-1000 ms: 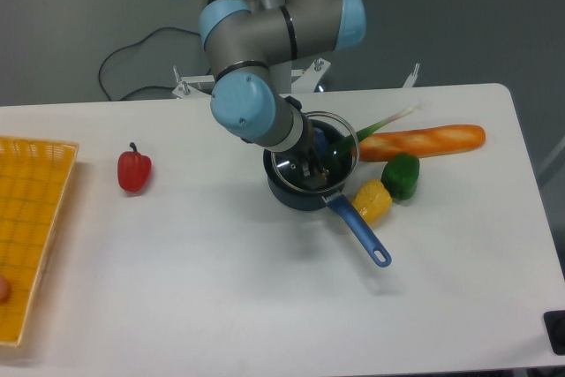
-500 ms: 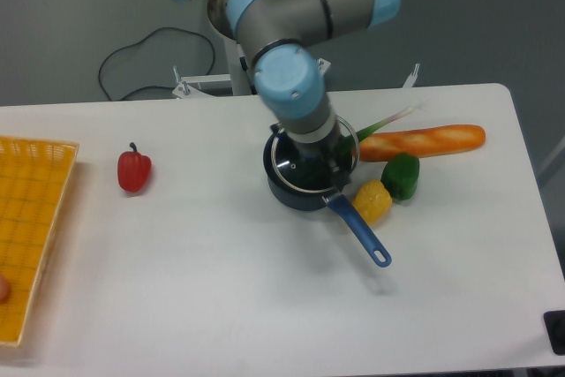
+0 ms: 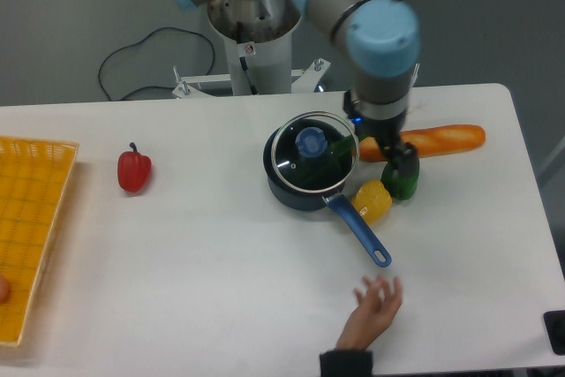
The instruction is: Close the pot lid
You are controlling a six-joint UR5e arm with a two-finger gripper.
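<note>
The dark pot [image 3: 300, 190] stands in the middle of the white table, its blue handle [image 3: 360, 230] pointing to the front right. The glass lid [image 3: 313, 153] with its blue knob [image 3: 310, 140] lies on the pot and covers it, perhaps a little off toward the back right. My gripper [image 3: 391, 149] is to the right of the pot, above the green pepper, and holds nothing that I can see. Its fingers are small and dark against the pepper, so I cannot tell how far apart they are.
A green pepper [image 3: 402, 176] and a yellow pepper [image 3: 372, 200] sit right of the pot. A baguette [image 3: 439, 139] lies behind them. A red pepper [image 3: 134, 170] sits at left, a yellow basket [image 3: 31, 227] at the left edge. A human hand [image 3: 372, 309] reaches in at the front.
My arm swung from over the pot to its right side, leaving the lid on the pot. A human hand has come into view at the front edge.
</note>
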